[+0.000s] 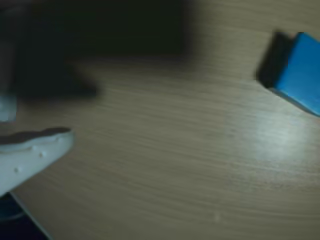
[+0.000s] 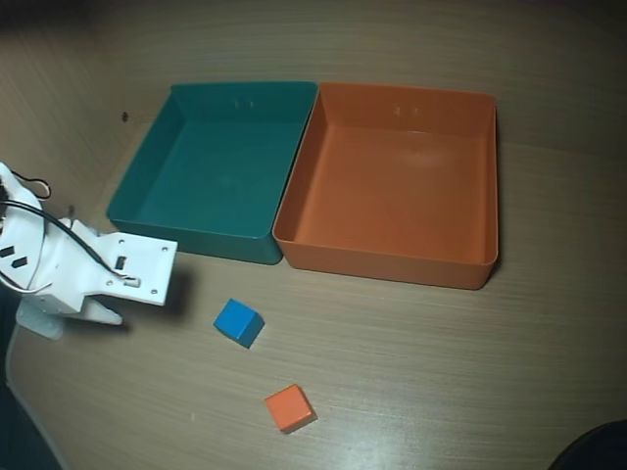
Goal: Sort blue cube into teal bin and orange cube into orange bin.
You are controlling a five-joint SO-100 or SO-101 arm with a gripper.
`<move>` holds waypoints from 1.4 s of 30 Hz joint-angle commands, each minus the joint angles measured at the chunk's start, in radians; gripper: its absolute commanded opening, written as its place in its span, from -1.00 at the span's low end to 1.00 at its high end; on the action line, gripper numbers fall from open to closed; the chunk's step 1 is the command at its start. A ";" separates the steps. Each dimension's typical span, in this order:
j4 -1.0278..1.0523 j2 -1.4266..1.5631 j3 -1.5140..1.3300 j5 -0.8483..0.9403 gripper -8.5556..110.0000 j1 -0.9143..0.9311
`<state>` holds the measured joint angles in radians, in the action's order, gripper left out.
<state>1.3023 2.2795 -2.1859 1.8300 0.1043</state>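
Down at the left edge of the overhead view, the white arm's gripper (image 2: pixel 98 311) is hovering over the wooden table (image 2: pixel 431 372), holding nothing. Its jaws are partly open, though hard to make out: the overhead view hides them under the wrist housing, and the wrist view is blurred, showing only one pale finger (image 1: pixel 35 150) poking in from the left at about 9 o'clock.

Moving outward, the blue cube (image 2: pixel 239 322) is sitting on the table just off the gripper at 3 o'clock, apart from it. In the wrist view the same cube (image 1: pixel 300 72) is showing at the right edge, around 2 o'clock. The orange cube (image 2: pixel 290 407) is lying near the blue one, at about 5 o'clock from it, not touching.

Beyond the cubes, toward 12 o'clock, two square bins are standing side by side with walls touching: the teal bin (image 2: pixel 147 166) on the left, the orange bin (image 2: pixel 490 176) on the right. Neither bin is holding a cube.
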 commanded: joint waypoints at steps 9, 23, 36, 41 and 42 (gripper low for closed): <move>0.011 -0.422 0.495 -0.015 -0.27 0.008; -0.002 -0.713 0.701 -0.345 -0.27 -0.046; -0.002 -0.966 0.887 -0.347 -0.27 -0.078; -0.002 -1.055 0.942 -0.347 -0.27 -0.078; -0.002 -1.069 0.953 -0.347 -0.27 -0.077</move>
<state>1.3100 1.2057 -1.3116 1.4864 0.0261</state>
